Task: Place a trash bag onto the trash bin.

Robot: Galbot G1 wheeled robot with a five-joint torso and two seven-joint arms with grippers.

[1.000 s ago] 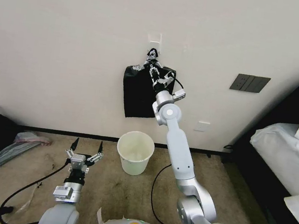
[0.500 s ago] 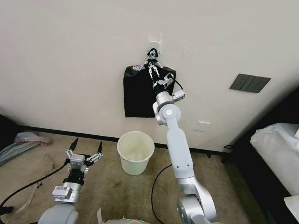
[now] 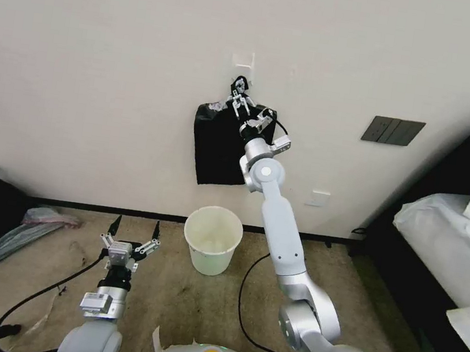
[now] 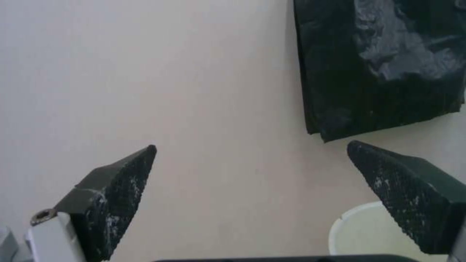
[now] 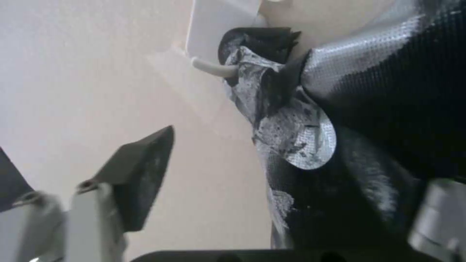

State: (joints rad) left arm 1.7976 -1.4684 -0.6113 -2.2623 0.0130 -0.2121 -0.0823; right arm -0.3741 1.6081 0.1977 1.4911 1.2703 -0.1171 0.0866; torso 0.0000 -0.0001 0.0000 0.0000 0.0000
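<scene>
i've got the right tool open at the knotted top of the flat black plastic bundle on the wall hook. left tool open, well above the carpet to the left of the round white plastic trash bin.

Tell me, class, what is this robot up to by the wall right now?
The right gripper is raised to the knotted top of a black bundle of bags that hangs from a white wall hook. Its fingers are open beside the knot, gripping nothing yet. The left gripper waits open, well above the carpet. The trash bin stands unlined on the floor below the bundle.
</scene>
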